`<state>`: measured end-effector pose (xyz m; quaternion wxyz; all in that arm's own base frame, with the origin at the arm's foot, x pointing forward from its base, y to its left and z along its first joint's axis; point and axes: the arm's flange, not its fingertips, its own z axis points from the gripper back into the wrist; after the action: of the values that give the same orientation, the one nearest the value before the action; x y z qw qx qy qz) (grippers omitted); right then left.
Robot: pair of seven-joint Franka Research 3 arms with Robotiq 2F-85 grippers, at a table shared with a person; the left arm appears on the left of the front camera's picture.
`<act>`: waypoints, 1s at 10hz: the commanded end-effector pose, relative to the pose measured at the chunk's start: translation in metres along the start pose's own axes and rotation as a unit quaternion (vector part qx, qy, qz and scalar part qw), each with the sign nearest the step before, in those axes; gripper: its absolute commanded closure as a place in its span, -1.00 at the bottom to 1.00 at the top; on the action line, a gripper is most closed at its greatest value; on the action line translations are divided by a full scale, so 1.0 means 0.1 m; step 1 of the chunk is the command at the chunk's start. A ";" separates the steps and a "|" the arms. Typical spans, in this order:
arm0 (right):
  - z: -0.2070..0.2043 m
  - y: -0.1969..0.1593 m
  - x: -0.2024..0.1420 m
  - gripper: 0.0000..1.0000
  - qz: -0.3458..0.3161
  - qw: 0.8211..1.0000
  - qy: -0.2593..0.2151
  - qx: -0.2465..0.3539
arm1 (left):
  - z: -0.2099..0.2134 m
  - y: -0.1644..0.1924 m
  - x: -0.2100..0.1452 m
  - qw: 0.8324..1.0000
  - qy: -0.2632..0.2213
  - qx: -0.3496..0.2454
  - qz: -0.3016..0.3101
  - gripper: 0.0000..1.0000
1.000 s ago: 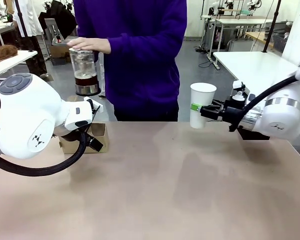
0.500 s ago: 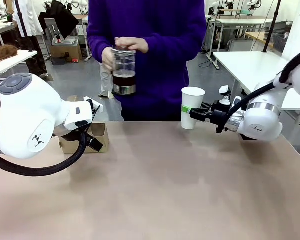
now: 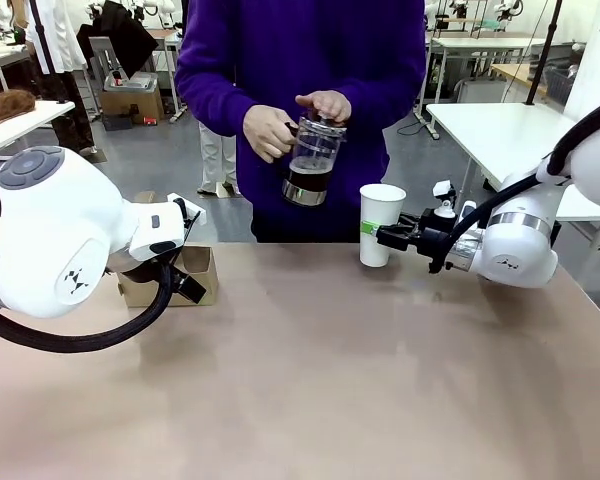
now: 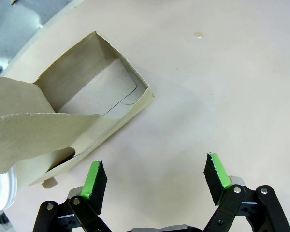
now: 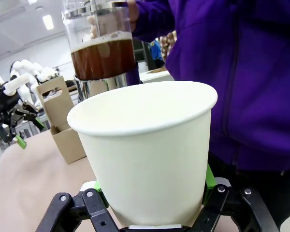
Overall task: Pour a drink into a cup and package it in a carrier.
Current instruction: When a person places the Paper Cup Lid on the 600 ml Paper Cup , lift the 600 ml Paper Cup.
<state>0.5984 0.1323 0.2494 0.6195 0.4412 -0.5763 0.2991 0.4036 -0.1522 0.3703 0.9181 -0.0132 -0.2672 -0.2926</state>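
My right gripper is shut on the cup, a plain white paper cup held upright near the table's far edge. In the right wrist view the cup has no lid and stands between the green pads. The person's two hands hold a glass pitcher of the dark brown drink, slightly tilted, just left of and above the cup. The brown cardboard carrier sits at the left; the carrier lies just beyond my left gripper, which is open with nothing in it.
The tan table has free room across its middle and front. My left arm's white housing stands over the left side. The person stands at the far edge. Other tables stand behind.
The person carried the pitcher from the left to beside the cup and tilted it. My right gripper brought the cup left and slightly lower. The left arm stayed still.
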 end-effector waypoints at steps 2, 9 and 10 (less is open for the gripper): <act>-0.01 0.03 0.04 -0.60 0.002 1.000 -0.005 -0.003 | 0.00 0.00 0.00 1.000 -0.001 -0.001 0.001 -1.00; -0.01 0.03 0.04 -0.60 0.002 1.000 -0.005 -0.003 | 0.00 0.00 0.00 1.000 -0.001 -0.001 0.001 -1.00; -0.01 0.03 0.04 -0.60 0.002 1.000 -0.005 -0.003 | 0.00 0.00 0.00 1.000 -0.001 -0.001 0.001 -1.00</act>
<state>0.5984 0.1324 0.2497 0.6192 0.4412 -0.5765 0.2992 0.4036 -0.1522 0.3703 0.9181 -0.0132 -0.2672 -0.2926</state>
